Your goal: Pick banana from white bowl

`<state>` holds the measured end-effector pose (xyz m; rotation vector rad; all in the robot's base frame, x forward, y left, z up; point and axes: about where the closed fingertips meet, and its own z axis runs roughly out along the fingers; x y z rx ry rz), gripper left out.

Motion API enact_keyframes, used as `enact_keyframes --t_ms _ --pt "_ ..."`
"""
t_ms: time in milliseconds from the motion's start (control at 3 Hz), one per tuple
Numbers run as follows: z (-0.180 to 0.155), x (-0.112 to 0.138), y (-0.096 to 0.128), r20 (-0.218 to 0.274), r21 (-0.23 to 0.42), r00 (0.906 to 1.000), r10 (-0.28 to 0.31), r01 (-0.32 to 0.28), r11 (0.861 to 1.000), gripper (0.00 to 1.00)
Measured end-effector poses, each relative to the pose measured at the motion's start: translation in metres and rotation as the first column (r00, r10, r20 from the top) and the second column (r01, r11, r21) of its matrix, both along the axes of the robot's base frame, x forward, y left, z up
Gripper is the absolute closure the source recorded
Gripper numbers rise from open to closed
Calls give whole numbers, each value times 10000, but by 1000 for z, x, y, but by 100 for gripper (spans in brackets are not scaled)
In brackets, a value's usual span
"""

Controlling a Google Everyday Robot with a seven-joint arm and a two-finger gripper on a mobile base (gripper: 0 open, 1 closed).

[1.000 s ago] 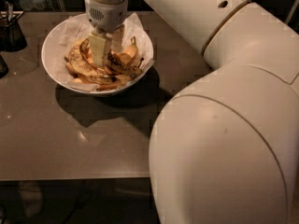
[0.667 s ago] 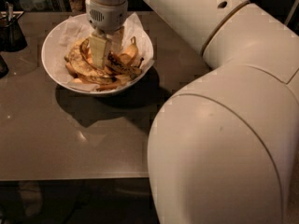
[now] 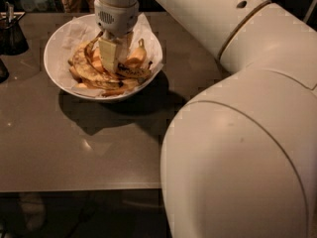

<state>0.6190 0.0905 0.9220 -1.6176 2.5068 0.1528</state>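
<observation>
The white bowl [image 3: 59, 76] stands at the far left of the brown table, lined with crinkled white paper. It holds several bananas. A slim curved banana [image 3: 132, 73], yellow with heavy brown-black mottling, lies at the right front of the pile. Plumper yellow-orange bananas [image 3: 85, 68] lie to its left and behind it. My gripper [image 3: 116, 66] reaches straight down into the bowl's middle, among the bananas, just left of the mottled banana. The gripper body hides the bananas behind it.
A small dark cup [image 3: 12, 36] with utensils stands at the far left edge, left of the bowl. My large white arm [image 3: 237, 133] fills the right and lower right of the view. The table's front edge [image 3: 74, 188] runs along the lower left.
</observation>
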Motion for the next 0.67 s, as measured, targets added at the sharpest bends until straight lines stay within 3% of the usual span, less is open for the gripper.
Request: enact_keyframes --t_ms 333,667 --pt "1 0 -10 44 39 10000 -57 57 10000 100" --pt "1 0 -10 53 43 10000 -55 54 10000 100"
